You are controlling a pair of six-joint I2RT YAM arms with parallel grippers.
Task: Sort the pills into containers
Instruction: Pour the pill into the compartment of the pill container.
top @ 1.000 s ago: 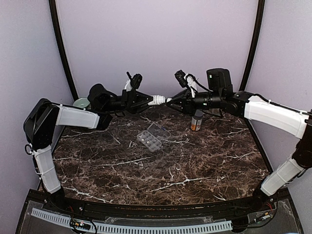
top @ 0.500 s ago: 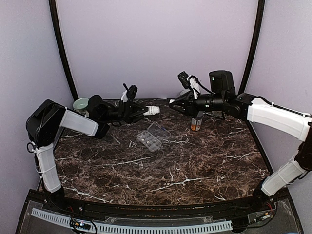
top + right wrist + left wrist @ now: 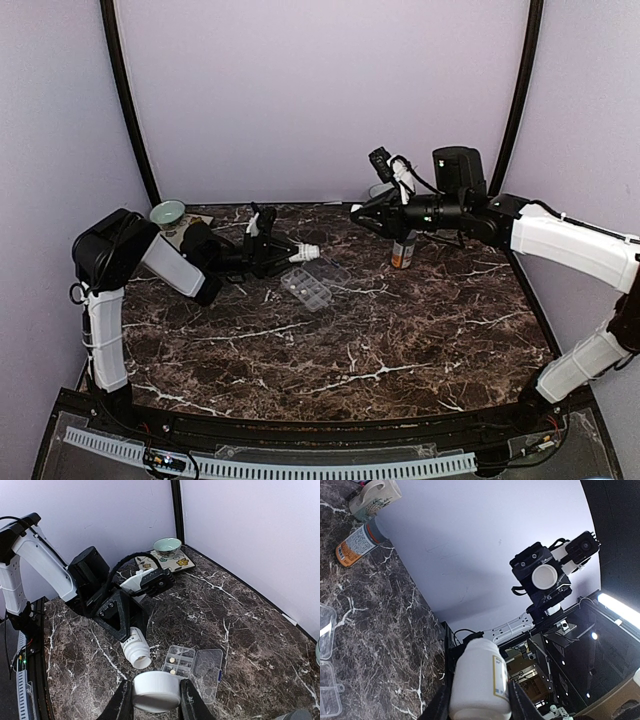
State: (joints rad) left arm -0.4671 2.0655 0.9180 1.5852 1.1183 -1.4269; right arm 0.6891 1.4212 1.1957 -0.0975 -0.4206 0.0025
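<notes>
Organiser box compartments [image 3: 305, 289] could be missed if the open bottle [image 3: 310, 250] pinched by the left gripper [image 3: 297, 250] is tipped fast; its cap [image 3: 156, 691] is pinched by the right gripper [image 3: 155, 702].

Left end effector [image 3: 297, 250] grips white bottle [image 3: 309, 250], apparently beside organiser box [image 3: 306, 289].

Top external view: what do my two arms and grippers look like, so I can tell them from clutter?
They match. The left arm and right arm have white link covers between bulky black joint housings. The left gripper and right gripper are black and triangular-framed; a small camera on a white bracket and looping black cables sit at each wrist. No markings readable.
</notes>
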